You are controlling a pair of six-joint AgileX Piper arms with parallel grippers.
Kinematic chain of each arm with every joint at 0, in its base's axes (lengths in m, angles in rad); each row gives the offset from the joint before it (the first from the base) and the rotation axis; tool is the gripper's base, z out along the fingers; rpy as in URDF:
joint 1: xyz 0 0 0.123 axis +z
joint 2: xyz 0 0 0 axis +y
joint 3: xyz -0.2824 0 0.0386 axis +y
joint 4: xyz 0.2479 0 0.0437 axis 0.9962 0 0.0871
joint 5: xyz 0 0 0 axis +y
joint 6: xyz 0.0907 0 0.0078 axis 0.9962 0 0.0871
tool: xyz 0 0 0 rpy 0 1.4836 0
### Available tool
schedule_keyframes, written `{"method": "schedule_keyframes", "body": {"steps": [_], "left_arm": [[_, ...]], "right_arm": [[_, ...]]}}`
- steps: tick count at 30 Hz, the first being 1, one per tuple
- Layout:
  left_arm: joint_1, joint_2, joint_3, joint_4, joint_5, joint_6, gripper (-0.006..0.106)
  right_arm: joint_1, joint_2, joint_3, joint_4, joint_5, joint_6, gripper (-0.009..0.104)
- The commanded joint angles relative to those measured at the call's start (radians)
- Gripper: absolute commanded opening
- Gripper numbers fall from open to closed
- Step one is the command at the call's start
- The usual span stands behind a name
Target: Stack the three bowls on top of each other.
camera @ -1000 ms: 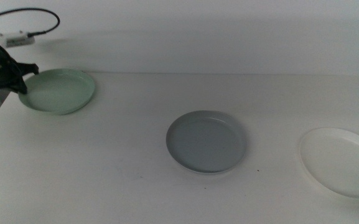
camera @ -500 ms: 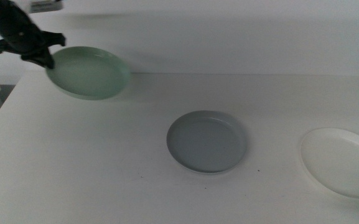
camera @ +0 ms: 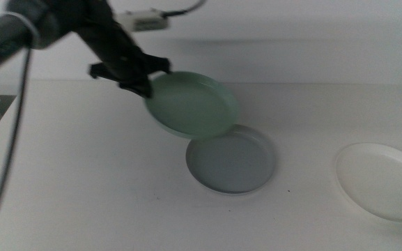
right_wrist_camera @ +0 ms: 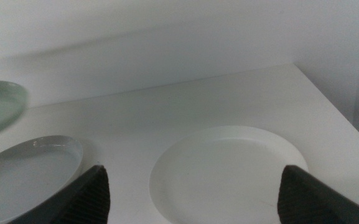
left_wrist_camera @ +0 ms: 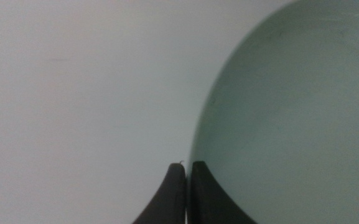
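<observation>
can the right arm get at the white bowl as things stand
Probably yes. The white bowl lies bare on the table just ahead of the right gripper, whose jaws are spread open. The left gripper is busy holding the green bowl elsewhere.

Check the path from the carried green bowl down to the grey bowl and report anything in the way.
Nothing visible blocks it. The left gripper holds the mint green bowl by its rim, above the grey bowl, whose inside is bare.
</observation>
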State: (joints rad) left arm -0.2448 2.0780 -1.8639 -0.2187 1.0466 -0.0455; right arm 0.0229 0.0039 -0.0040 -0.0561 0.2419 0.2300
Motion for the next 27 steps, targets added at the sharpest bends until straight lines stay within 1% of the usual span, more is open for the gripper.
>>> {"method": "schedule_keyframes", "body": {"steps": [1,5,10,15,19,27], "left_arm": [[-0.063,0.007,0.002,0.009,-0.027,-0.046,-0.002],[-0.139,0.025,0.009,0.035,-0.04,-0.074,-0.002],[-0.181,0.059,0.016,0.046,-0.042,-0.102,-0.002],[-0.195,0.091,0.018,0.04,-0.029,-0.105,-0.002],[-0.195,0.109,0.018,0.018,-0.049,-0.082,-0.002],[-0.195,0.119,0.018,0.018,-0.059,-0.084,-0.002]], "right_arm": [[-0.005,-0.004,0.004,-0.005,-0.01,-0.002,0.093],[-0.005,-0.004,0.004,-0.005,-0.01,-0.002,0.093],[-0.005,-0.004,0.004,-0.005,-0.01,-0.002,0.093],[-0.005,-0.004,0.004,-0.005,-0.01,-0.002,0.093],[-0.005,-0.004,0.004,-0.005,-0.01,-0.002,0.093],[-0.005,-0.004,0.004,-0.005,-0.01,-0.002,0.093]]}}
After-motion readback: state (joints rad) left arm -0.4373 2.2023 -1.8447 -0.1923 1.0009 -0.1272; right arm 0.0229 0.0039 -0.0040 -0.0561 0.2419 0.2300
